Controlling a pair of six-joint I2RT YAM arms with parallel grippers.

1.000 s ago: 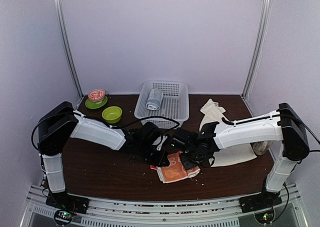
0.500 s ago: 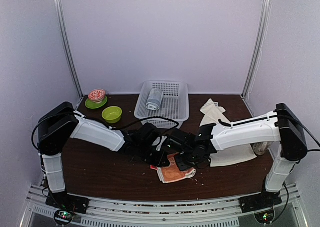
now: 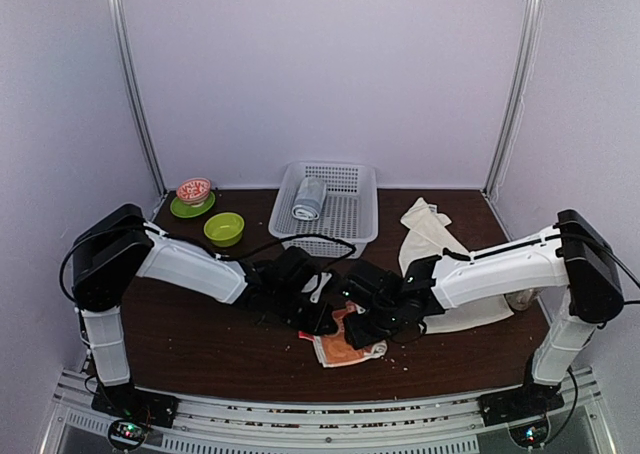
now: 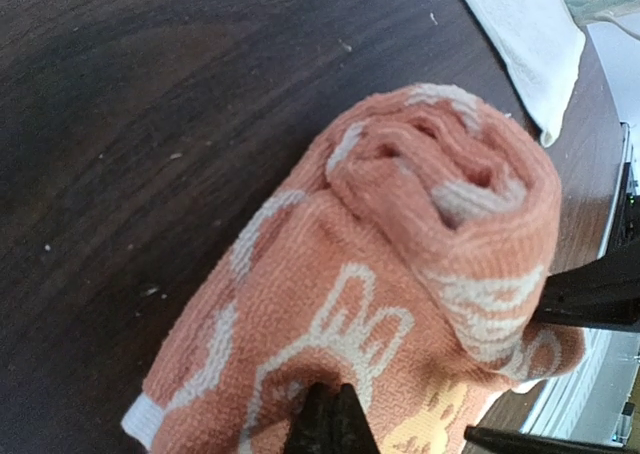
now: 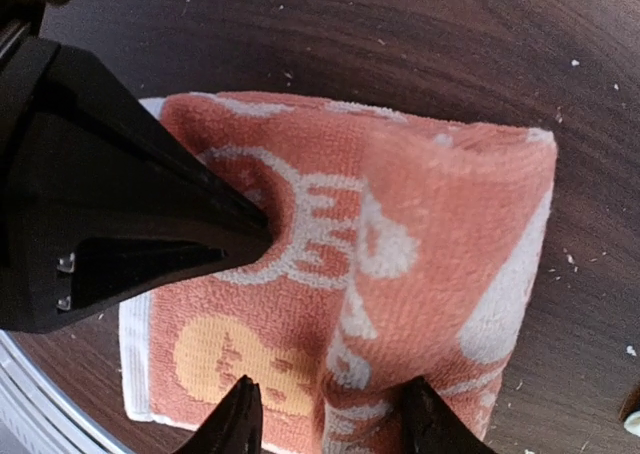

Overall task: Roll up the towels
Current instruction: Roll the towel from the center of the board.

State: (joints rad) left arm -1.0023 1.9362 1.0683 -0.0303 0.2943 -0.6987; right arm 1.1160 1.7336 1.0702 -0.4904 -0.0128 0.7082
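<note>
The half-rolled salmon towel [image 3: 346, 351] lies at the counter's [image 3: 200, 344] six o'clock. The left end effector [image 4: 330, 422], pinched shut, pins its flat tail, likely steadying it; the right end effector [image 5: 330, 419] straddles the roll, jaws spread wide.
</note>
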